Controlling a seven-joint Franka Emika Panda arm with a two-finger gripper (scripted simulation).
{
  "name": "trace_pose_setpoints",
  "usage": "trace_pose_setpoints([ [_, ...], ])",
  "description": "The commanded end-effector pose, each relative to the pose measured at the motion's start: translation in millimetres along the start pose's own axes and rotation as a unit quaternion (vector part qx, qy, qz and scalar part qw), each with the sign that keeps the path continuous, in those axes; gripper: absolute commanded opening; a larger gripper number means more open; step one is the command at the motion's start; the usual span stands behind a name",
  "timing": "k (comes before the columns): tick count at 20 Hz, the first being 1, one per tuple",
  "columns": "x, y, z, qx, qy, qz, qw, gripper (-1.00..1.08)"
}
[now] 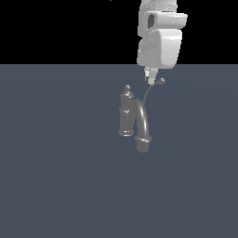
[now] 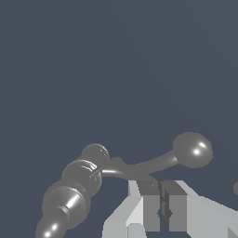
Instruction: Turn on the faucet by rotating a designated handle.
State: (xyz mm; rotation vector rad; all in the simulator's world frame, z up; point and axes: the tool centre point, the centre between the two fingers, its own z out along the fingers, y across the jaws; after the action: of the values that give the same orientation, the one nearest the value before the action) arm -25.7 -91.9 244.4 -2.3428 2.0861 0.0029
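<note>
One faucet (image 1: 126, 114) sits mid-frame on the counter (image 1: 56, 176), handle (image 1: 149, 92) curving up toward the upper right. Pincer (image 1: 150, 77) hangs right by the ball tip, fingers (image 2: 149, 211) pretty much closed with nothing between them.

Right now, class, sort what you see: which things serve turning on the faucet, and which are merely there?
Belong to the job:
faucet
handle
gripper

Merely there:
grey floor; nothing else lies about
</note>
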Motion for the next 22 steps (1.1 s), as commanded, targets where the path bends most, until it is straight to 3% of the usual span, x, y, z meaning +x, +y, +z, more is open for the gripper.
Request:
trace_pose_setpoints([
  [1, 21.3, -2.0, 0.7, 0.000, 0.002, 0.013, 0.9999, -1.00],
  [17, 65.2, -33.9, 1.4, -0.001, 0.002, 0.021, 0.9998, -1.00],
  [18, 65.2, -33.9, 1.4, -0.001, 0.002, 0.021, 0.9998, -1.00],
  [19, 33.2, -41.8, -0.2, 0.001, -0.003, -0.003, 1.0000, -1.00],
  [22, 35.7, -50.3, 0.0, 0.000, -0.003, -0.001, 1.0000, -1.00],
])
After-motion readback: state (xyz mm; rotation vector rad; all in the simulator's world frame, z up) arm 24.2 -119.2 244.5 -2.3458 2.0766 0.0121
